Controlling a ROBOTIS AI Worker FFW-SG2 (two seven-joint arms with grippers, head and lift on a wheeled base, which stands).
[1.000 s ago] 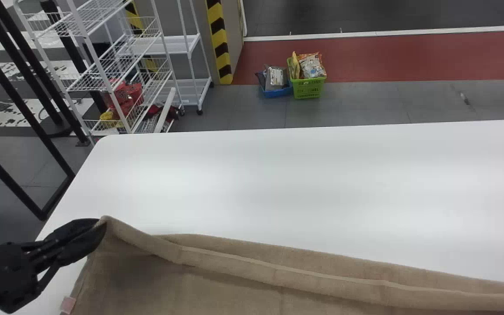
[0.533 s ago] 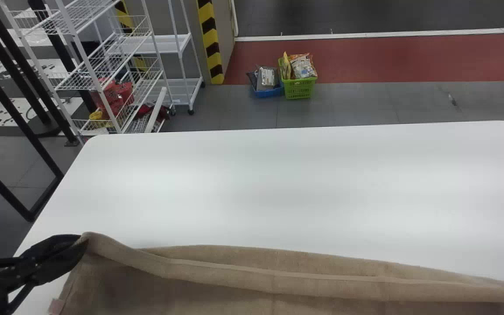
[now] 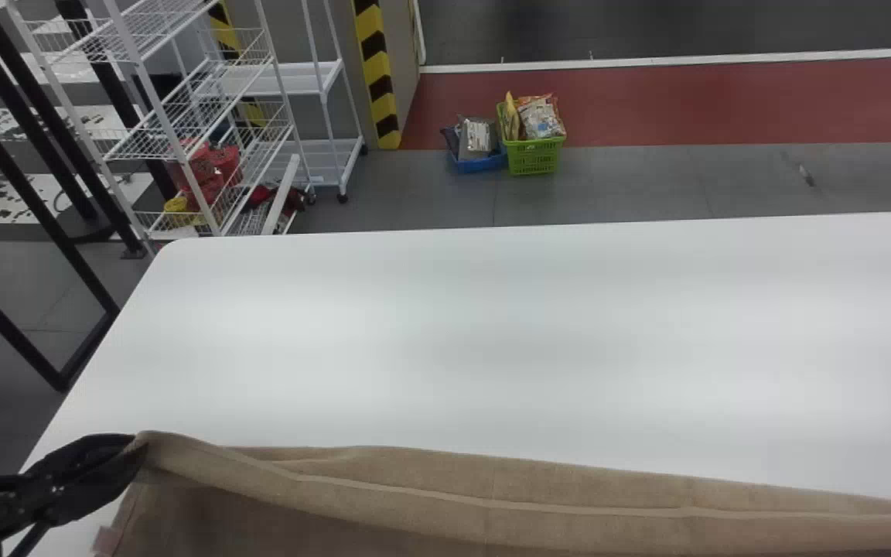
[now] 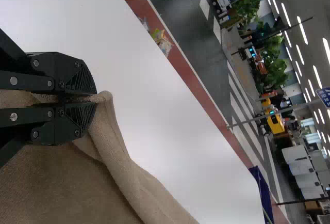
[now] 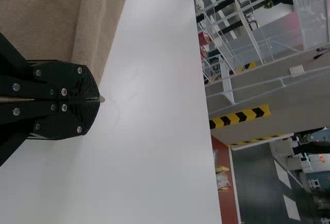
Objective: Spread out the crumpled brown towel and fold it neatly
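Observation:
In the head view my left gripper (image 3: 136, 450) is at the table's lower left, shut on the far left corner of the brown towel (image 3: 445, 503). The towel stretches across the near side of the table to the right edge of the view, its far edge rolled over in a long fold. In the left wrist view the left gripper (image 4: 94, 100) pinches the towel (image 4: 129, 177), a small tip poking out past the fingers. My right gripper (image 5: 98, 100), in the right wrist view, is shut on the other corner of the towel (image 5: 93, 22), a bit of cloth at its tips.
The white table (image 3: 492, 333) extends beyond the towel. Behind it on the floor stand a green basket (image 3: 534, 157) and a blue basket (image 3: 481, 163) with packages. White wire shelves (image 3: 206, 116) and black bars (image 3: 35, 201) are at the far left.
The left gripper has moved down and left in the head view, drawing the towel's held far edge nearer to the robot. The head view has also shifted slightly.

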